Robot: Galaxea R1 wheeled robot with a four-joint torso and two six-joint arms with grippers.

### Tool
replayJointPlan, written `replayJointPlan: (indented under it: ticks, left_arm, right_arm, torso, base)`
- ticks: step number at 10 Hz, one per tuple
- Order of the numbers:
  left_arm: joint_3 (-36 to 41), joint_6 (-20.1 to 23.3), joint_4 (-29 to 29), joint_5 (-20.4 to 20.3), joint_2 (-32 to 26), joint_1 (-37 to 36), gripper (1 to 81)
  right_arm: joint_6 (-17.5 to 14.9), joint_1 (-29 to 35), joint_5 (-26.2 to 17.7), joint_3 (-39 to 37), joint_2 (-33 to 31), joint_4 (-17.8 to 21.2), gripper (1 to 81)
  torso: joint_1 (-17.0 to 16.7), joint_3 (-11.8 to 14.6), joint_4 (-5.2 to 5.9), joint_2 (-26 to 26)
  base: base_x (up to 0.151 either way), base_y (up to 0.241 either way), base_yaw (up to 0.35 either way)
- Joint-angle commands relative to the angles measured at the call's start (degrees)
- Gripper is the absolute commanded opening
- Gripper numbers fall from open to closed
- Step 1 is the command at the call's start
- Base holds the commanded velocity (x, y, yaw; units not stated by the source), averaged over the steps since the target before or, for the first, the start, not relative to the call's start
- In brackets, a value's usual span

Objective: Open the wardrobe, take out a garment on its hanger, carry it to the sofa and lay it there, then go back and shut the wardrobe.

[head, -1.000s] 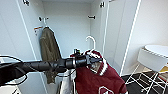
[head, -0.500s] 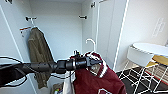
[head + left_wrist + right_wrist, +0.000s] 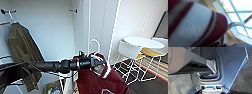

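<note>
Wardrobe (image 3: 60, 32): white, standing open, pale interior exposed; one door (image 3: 100, 30) swung out to the right of the opening. A short rail bracket (image 3: 73, 10) shows high on the right side wall.

Olive-brown jacket (image 3: 21, 50): hanging inside the wardrobe at its left side, on its own white hanger whose hook (image 3: 11, 15) catches a peg near the top.

Left arm (image 3: 50, 66): dark, reaching in from the left edge across the middle of the head view. Left tool (image 3: 98, 62): at the arm's end, clamped on the hanger at the garment's collar.

Hanger (image 3: 96, 45): thin, white, its curved hook standing free above the tool, in front of the wardrobe door and touching no rail.

Garment (image 3: 100, 80): maroon, white-trimmed at the collar, hanging below the tool outside the wardrobe. In the left wrist view its striped maroon-and-white fabric (image 3: 193, 25) lies very close to the camera, with a skylight (image 3: 238, 13) behind.

Right tool: state cannot be told; the right wrist view shows grey carpet floor (image 3: 179, 83) and the robot's dark base plate (image 3: 229, 65).

Round white table (image 3: 143, 42): at right, with a white chair (image 3: 128, 51) and a yellow-seated chair (image 3: 150, 52) on thin wire legs.
</note>
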Motion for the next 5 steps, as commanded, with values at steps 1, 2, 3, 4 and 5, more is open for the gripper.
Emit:
replayJointPlan:
  ticks: [1,2,3,4,5]
  left_arm:
    - [0.53,0.85,1.14,-4.91,1.63,-10.77,1.0]
    - [-0.09,0.85,1.14,-4.91,2.77,-10.95,1.0]
    - [-0.44,0.85,1.14,-4.91,3.65,-11.38,1.0]
    - [-0.97,0.76,1.05,-4.91,4.27,-11.91,1.0]
    - [-1.06,0.76,1.05,-4.13,3.83,-11.91,1.0]
  right_arm:
    - [-0.15,1.18,-2.76,0.59,-0.08,-0.85,81.1]
    - [-0.15,1.27,-2.76,0.59,0.01,-0.85,81.1]
    - [-0.15,1.27,-2.76,0.59,0.1,-0.85,81.1]
    - [-0.15,1.27,-2.76,0.59,-0.08,-0.85,81.1]
    - [-0.06,1.27,-2.76,0.5,-0.08,-0.76,81.1]
  torso:
    - [0.02,0.05,0.0,0.0]
    - [0.0,-0.15,0.0,0.0]
    - [0.0,-0.09,0.0,0.0]
    - [-0.02,-0.11,0.0,0.0]
    - [0.0,-0.11,0.0,0.0]
  base:
    - [0.0,0.0,-0.242]
    - [0.0,0.0,-0.242]
    - [0.0,0.0,-0.243]
    - [0.0,0.0,-0.242]
    - [0.0,0.0,-0.242]
